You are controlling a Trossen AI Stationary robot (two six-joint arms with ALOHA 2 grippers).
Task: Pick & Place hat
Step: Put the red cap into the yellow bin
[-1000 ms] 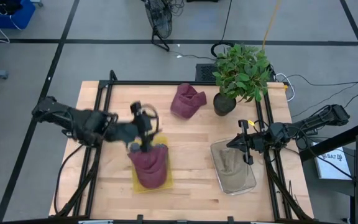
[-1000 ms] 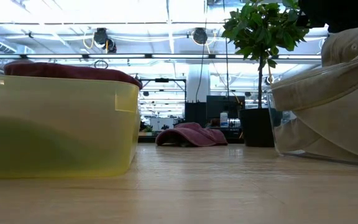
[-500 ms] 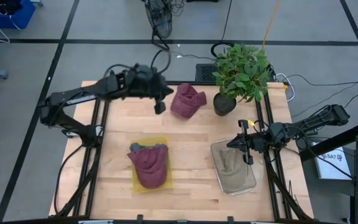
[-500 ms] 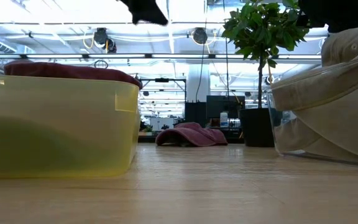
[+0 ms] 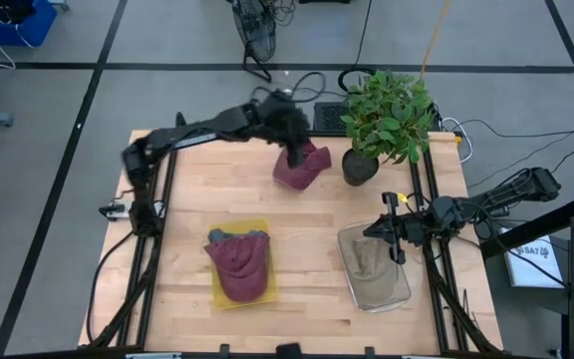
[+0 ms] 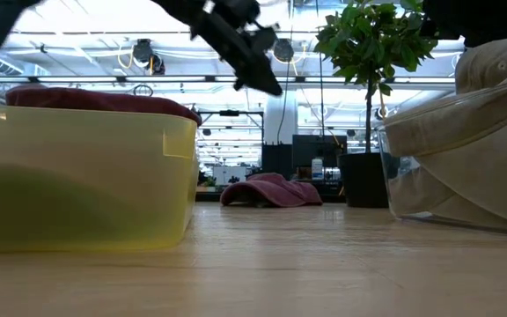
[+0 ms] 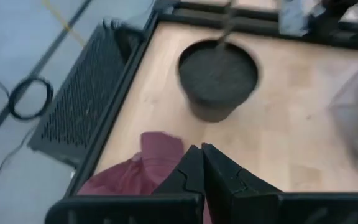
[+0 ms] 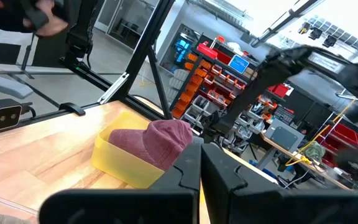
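A loose maroon hat (image 5: 302, 165) lies crumpled on the wooden table near its far edge, also in the low view (image 6: 271, 191). My left gripper (image 5: 294, 150) hangs shut above it, well clear in the low view (image 6: 273, 88); its wrist view shows the hat (image 7: 151, 165) below the closed fingers (image 7: 202, 152). A second maroon hat (image 5: 239, 264) rests in a yellow bin (image 5: 217, 294). A beige hat (image 5: 372, 264) lies in a clear bin (image 5: 405, 289). My right gripper (image 5: 377, 231) waits shut at the table's right, over the clear bin's far end.
A potted plant (image 5: 360, 167) stands just right of the loose hat, its dark pot (image 7: 218, 78) close ahead of my left gripper. A black frame rail (image 5: 267, 133) runs along the far edge. Bare wood (image 5: 307, 229) lies between the bins.
My left gripper has swung from above the yellow bin toward the table's far edge, then right, and now hangs above the loose maroon hat. Its fingers have come together on the way. The hats and bins have stayed where they were.
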